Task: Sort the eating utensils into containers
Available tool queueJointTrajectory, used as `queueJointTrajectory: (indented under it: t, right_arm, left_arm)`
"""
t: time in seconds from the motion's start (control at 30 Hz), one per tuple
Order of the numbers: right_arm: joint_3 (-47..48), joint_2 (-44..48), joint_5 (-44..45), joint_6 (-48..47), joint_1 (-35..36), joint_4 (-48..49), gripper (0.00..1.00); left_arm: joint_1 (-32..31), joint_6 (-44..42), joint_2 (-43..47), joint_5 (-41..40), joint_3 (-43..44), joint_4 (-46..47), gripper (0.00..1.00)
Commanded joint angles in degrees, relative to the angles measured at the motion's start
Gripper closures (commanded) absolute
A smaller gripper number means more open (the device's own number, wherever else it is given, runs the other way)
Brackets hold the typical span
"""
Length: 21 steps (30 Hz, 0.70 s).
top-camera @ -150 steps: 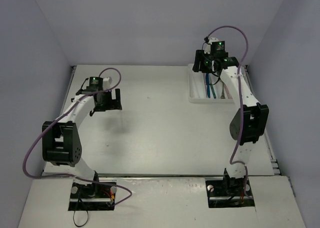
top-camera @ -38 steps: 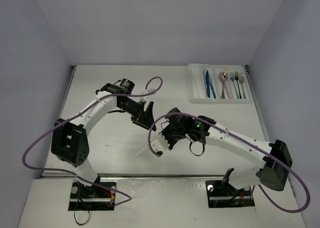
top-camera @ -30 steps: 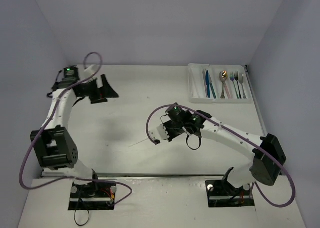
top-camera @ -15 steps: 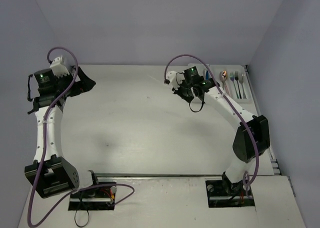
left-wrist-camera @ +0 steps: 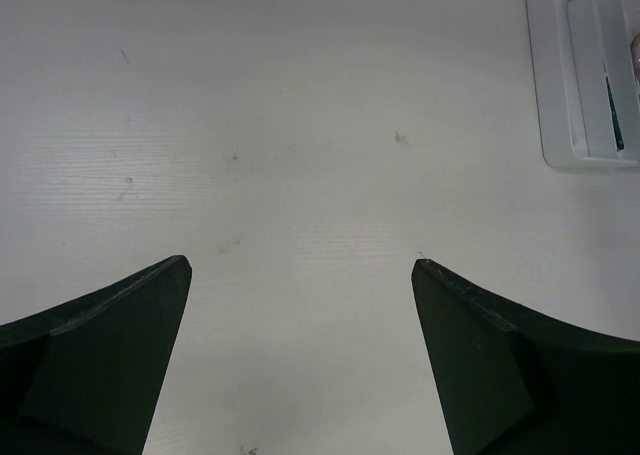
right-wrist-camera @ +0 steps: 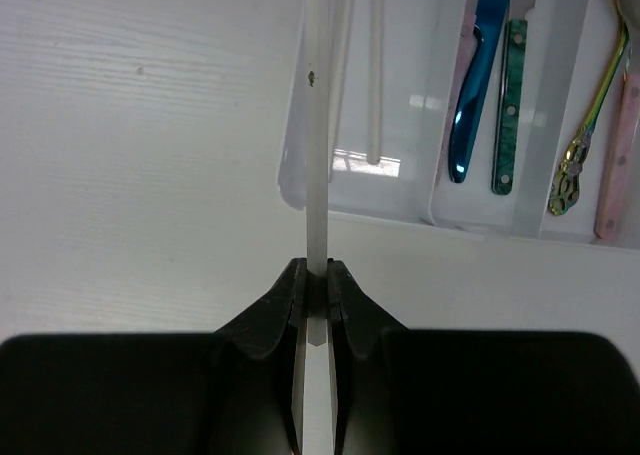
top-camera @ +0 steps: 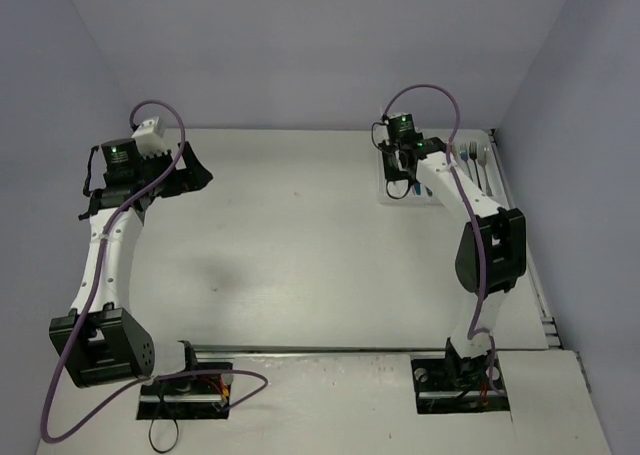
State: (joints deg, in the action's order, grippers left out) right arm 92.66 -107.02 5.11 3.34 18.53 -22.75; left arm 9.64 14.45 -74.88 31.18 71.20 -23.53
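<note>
In the right wrist view my right gripper [right-wrist-camera: 318,272] is shut on a thin pale stick [right-wrist-camera: 317,125] that points out over the left end of the white tray [right-wrist-camera: 480,223]. Another pale stick [right-wrist-camera: 375,65] lies in the tray's leftmost compartment. Beside it lie a blue knife [right-wrist-camera: 478,85], a teal-handled knife [right-wrist-camera: 508,105], a gold spoon [right-wrist-camera: 585,135] and a pink handle [right-wrist-camera: 620,145]. From above, my right gripper [top-camera: 400,170] hangs over the tray [top-camera: 385,197]; utensils [top-camera: 470,155] show at its right. My left gripper [top-camera: 195,173] is open at the far left, holding nothing.
The left wrist view shows bare white tabletop between my open fingers [left-wrist-camera: 120,335], with the tray's corner [left-wrist-camera: 545,95] at the upper right. Purple-grey walls close in the table's back and sides. A purple cable loops over each arm.
My right gripper has carried the stick rightward from the table's middle to the tray's left end. The left arm has shifted slightly left, its gripper still open.
</note>
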Motion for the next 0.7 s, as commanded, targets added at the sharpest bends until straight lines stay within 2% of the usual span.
queueJointTrajectory:
  t: [0.0, 0.43, 0.67]
  right_arm:
    - [3.6, -1.7, -2.7, 4.6, -3.7, -0.8, 1.0]
    - [11.1, -11.6, -10.2, -5.7, -5.8, -7.8, 1.0]
    - [16.5, -16.4, -13.4, -3.7, -8.1, -10.6, 1.0]
  left_arm:
    - [-1.0, 0.8, -0.8, 1.7, 2.1, 0.5, 0.07]
    - [-2.8, 2.8, -5.8, 5.2, 2.4, -1.1, 0.07]
    - [-3.0, 2.5, -5.8, 5.2, 1.0, -1.5, 0.07]
